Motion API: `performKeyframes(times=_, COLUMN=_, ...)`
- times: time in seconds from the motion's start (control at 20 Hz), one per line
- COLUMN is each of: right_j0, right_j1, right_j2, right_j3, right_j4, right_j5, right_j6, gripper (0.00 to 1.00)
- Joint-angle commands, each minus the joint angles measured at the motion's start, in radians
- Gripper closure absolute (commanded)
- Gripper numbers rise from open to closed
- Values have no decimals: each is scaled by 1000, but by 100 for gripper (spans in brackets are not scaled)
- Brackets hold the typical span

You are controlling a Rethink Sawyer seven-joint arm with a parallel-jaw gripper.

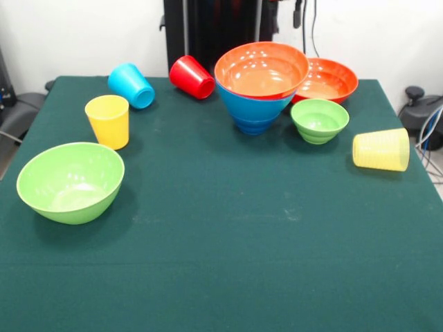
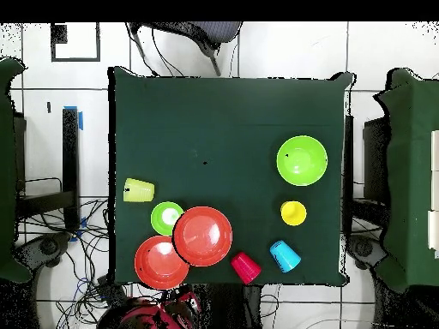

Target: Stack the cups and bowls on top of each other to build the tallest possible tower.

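The tower is an orange-red bowl [image 1: 261, 69] [image 2: 202, 236] nested in a big blue bowl [image 1: 255, 107]. A darker blue stepped base [image 1: 252, 126] shows under it; I cannot tell whether that is the small dark blue bowl. The second orange-red bowl [image 1: 329, 79] [image 2: 161, 262] sits behind it. The small green bowl [image 1: 319, 120] [image 2: 167, 218] stands beside the tower. The big green bowl [image 1: 70, 181] [image 2: 302, 160] stands apart. The yellow cup [image 1: 108, 121] [image 2: 293, 212] is upright. The light blue cup [image 1: 131, 85] [image 2: 285, 255], red cup [image 1: 192, 77] [image 2: 245, 267] and ribbed pale yellow cup [image 1: 381, 149] [image 2: 138, 190] lie on their sides. The gripper shows in the overhead view, beside the robot's base.
The dark green table [image 1: 228, 263] [image 2: 223, 120] holds everything. The black pedestal [image 1: 214, 28] stands at its far side, and the robot's red and black base [image 2: 163, 310] shows below the table in the overhead view. Cables lie on the floor around it.
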Motion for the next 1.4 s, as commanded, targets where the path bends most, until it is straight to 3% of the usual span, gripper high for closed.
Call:
performKeyframes(times=0.05, right_j0=13, right_j1=-31, right_j2=64, right_j3=42, right_j4=-26, right_j5=-95, right_j6=-155, gripper=0)
performKeyframes(times=0.3, right_j0=27, right_j1=7, right_j2=111, right_j3=22, right_j4=-24, right_j5=-126, right_j6=-101, gripper=0)
performKeyframes(times=0.5, right_j0=41, right_j1=-94, right_j2=153, right_j3=33, right_j4=-7, right_j5=-212, right_j6=-47, gripper=0)
performKeyframes(times=0.8, right_j0=39, right_j1=-126, right_j2=171, right_j3=-4, right_j4=63, right_j5=-135, right_j6=-71, gripper=0)
performKeyframes(times=1.1, right_j0=-18, right_j1=0, right_j2=157, right_j3=-111, right_j4=156, right_j5=-25, right_j6=-192, gripper=0)
performKeyframes(times=1.3, right_j0=-112, right_j1=49, right_j2=194, right_j3=-140, right_j4=284, right_j5=70, right_j6=-392, gripper=0)
performKeyframes(times=1.4, right_j0=-134, right_j1=55, right_j2=194, right_j3=-149, right_j4=306, right_j5=105, right_j6=-440, gripper=0)
